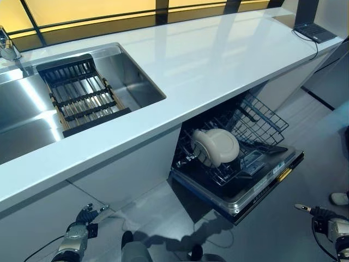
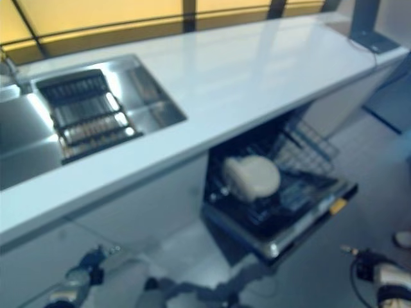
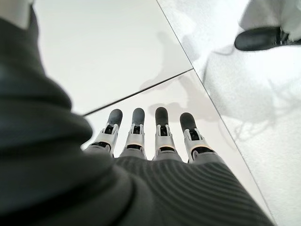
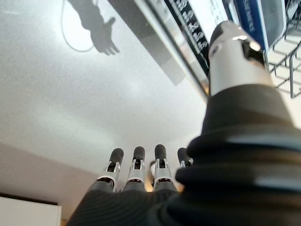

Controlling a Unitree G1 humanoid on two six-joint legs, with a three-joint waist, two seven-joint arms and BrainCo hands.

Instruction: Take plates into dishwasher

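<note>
A stack of cream-white plates (image 1: 217,147) stands on edge in the lower rack (image 1: 262,126) of the open dishwasher (image 1: 256,183), under the counter. My left hand (image 1: 82,225) hangs low at the lower left, fingers straight (image 3: 137,129), holding nothing and pointing at the floor. Low at the lower right, beside the dishwasher door, my right hand (image 1: 322,214) is also empty, its fingers (image 4: 136,167) extended. Both hands are well away from the plates.
A long white countertop (image 1: 207,60) runs across, with a steel sink (image 1: 32,103) holding a dark slatted drying rack (image 1: 82,95) at the left. A laptop (image 1: 313,31) sits at the counter's far right end. A person's shoe (image 1: 339,198) shows at the right edge.
</note>
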